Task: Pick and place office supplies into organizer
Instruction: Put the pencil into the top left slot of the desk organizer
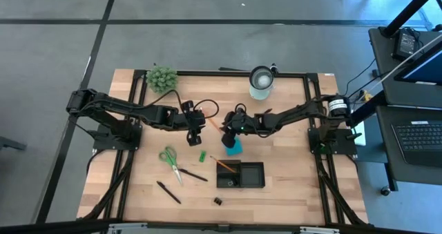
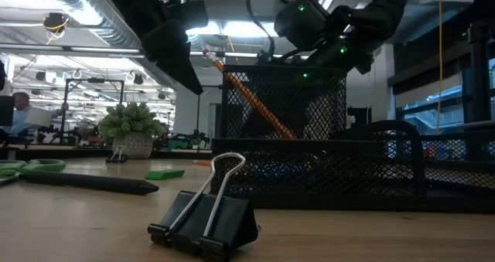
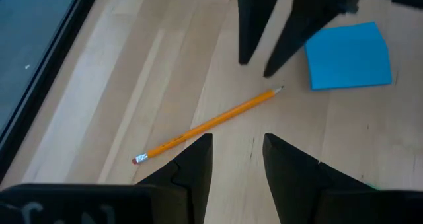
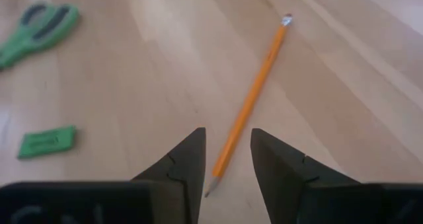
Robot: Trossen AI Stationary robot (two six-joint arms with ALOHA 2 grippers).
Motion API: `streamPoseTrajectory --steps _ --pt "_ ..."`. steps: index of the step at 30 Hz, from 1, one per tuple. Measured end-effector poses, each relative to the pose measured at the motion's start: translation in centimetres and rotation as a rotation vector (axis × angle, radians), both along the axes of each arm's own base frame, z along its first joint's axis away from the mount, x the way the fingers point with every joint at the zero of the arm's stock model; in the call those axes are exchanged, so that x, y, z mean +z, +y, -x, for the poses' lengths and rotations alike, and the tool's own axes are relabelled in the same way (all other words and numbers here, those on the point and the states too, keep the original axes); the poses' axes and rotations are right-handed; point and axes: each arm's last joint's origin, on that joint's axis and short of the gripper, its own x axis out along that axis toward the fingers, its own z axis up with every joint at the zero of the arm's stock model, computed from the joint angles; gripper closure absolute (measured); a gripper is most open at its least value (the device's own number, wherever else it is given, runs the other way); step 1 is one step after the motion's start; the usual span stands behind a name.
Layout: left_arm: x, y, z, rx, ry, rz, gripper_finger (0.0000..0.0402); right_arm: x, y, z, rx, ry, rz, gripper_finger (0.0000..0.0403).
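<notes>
An orange pencil (image 3: 211, 121) lies flat on the wooden table between both grippers. My right gripper (image 4: 228, 133) is open above its sharpened end, one finger on each side, touching nothing. My left gripper (image 3: 238, 139) is open too and hovers near the pencil's middle. The blue note pad (image 1: 233, 146) lies beside the right gripper. The black mesh organizer (image 1: 240, 174) holds another pencil (image 2: 247, 96) that leans on its wall. The green-handled scissors (image 1: 170, 161), the small green block (image 1: 202, 155), two black pens (image 1: 169, 191) and a black clip (image 2: 205, 216) lie loose on the table.
A white round cup (image 1: 261, 82) and a fuzzy green plant ball (image 1: 161, 79) stand near the table's far edge. The two grippers are close together over the table's middle. Bare wood lies at the near right corner.
</notes>
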Motion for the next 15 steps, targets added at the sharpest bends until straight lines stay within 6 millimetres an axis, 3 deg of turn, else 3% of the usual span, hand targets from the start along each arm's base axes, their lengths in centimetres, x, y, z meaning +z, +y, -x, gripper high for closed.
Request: streamPoseTrajectory --steps 8,15 --pt "0.0 0.0 0.0 0.0 0.001 0.0 0.0274 -2.0 0.2 -0.5 0.0 0.114 -0.017 0.0279" --pt "-0.1 0.0 0.1 -0.037 0.032 -0.03 0.0274 -2.2 1.7 -0.3 0.074 0.149 0.006 0.0279"
